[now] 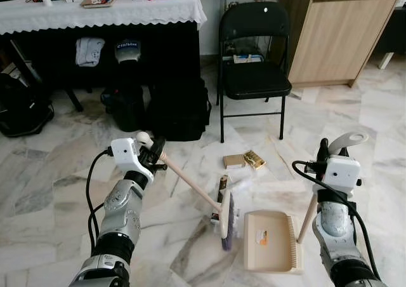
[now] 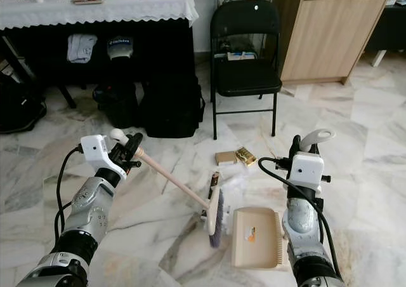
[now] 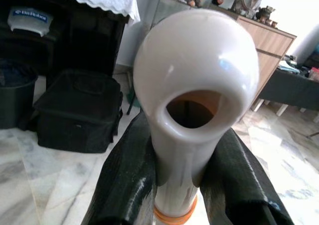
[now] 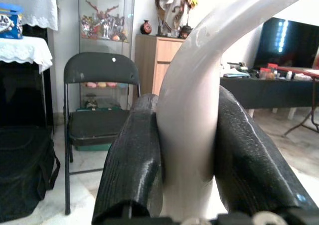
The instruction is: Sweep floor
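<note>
Broom (image 1: 190,181) is in my left gripper (image 1: 156,152), the black fingers (image 3: 130,180) clamped tight on both sides of the cream handle just under its rounded, holed end. From there the handle runs down and to my right, and the brush head (image 1: 226,219) sits on the marble floor (image 1: 57,192) with its dark bristles just beside the open mouth of the dustpan (image 1: 273,239).

My right gripper (image 1: 326,150) is pinched on the dustpan's handle (image 1: 309,214), fingers (image 4: 134,160) pressed against the pale curved grip on either side. The pan lies flat on the floor, between my two arms and closer to the right one, with an orange sticker on its tray.

Past the brush head I see litter on the tiles: a small brown box (image 1: 233,161) and a gold-patterned packet (image 1: 255,159) just beside each other, plus a dark narrow stick-shaped piece (image 1: 222,186) near the broom handle.

Farther back stands a black folding chair (image 1: 254,65), a black bag (image 1: 179,109) to its left, a table (image 1: 101,11) with a white lace cloth, and a wooden cabinet (image 1: 336,33) on the right.
</note>
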Controlling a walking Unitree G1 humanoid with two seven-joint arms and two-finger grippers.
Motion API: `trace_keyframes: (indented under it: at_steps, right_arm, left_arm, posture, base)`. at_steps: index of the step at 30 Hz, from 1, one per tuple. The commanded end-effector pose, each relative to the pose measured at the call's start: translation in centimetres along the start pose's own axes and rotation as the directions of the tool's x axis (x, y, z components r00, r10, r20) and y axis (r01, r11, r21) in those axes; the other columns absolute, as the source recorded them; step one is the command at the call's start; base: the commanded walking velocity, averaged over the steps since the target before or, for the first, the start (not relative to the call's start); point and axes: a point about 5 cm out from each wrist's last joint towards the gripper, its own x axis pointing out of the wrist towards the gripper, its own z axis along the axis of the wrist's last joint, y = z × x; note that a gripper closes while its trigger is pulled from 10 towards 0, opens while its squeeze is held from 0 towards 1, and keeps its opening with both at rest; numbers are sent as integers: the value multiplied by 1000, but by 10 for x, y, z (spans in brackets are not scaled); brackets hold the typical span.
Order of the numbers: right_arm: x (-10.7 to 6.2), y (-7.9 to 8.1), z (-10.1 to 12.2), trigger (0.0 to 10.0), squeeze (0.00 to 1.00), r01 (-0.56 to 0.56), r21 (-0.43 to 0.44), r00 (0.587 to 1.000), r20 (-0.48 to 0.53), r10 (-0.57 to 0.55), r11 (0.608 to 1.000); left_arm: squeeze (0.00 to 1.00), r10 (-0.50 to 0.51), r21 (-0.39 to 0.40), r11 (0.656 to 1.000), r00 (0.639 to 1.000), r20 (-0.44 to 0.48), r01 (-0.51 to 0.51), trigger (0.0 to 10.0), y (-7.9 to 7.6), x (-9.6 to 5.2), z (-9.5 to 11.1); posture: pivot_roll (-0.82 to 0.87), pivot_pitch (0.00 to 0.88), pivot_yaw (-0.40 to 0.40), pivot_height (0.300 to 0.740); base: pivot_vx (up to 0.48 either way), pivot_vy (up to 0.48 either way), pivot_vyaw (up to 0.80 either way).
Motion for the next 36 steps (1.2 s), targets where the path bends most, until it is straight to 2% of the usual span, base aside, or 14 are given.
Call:
trace_keyframes:
  at_steps: [1,18,28,36]
  right_arm:
    - [8,-1,11,10000,0,-2,4,998,56,2,1000]
    - [7,-2,10,10000,0,-11,1,999,48,11,1000]
    - [3,0,7,10000,0,-18,6,999,35,18,1000]
    - [-3,-1,1,10000,0,-18,0,1000,6,18,1000]
  left_arm:
    - [0,-2,26,1000,999,50,0,10000,1,3,12]
    - [0,-3,31,1000,998,56,2,10000,1,6,14]
    - [0,26,42,999,998,57,-28,10000,8,5,15]
    - [0,72,62,995,996,47,-75,10000,17,3,15]
  posture:
    - [4,0,28,740]
    - [2,0,22,740]
    - [1,0,21,740]
    - [1,0,23,740]
  base:
    - [319,0,0]
    - [316,0,0]
    - [314,0,0]
    - [0,0,0]
